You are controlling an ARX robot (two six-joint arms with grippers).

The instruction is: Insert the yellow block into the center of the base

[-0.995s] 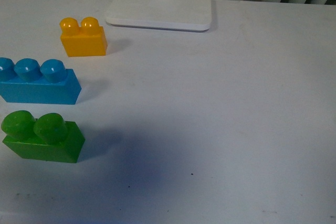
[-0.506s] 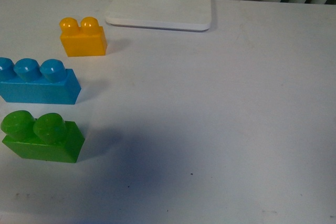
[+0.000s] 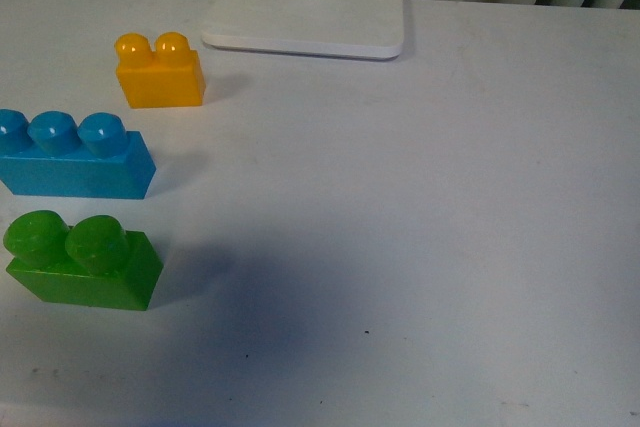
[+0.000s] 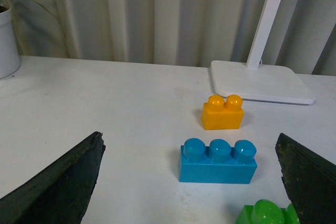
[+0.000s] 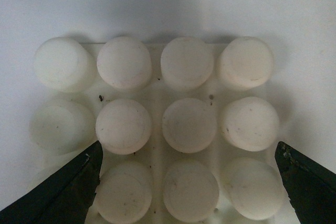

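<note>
The yellow block stands upright on the white table at the far left of the front view, and shows in the left wrist view beyond the blue brick. My left gripper is open and empty, some way short of the blue brick. The base, a white studded plate, fills the right wrist view; it does not show in the front view. My right gripper is open and empty, close above the base's studs. Neither arm shows in the front view.
A blue three-stud brick and a green two-stud brick stand in a row nearer than the yellow block. A white lamp stand with a pole sits at the table's back. A white plant pot stands at the far side.
</note>
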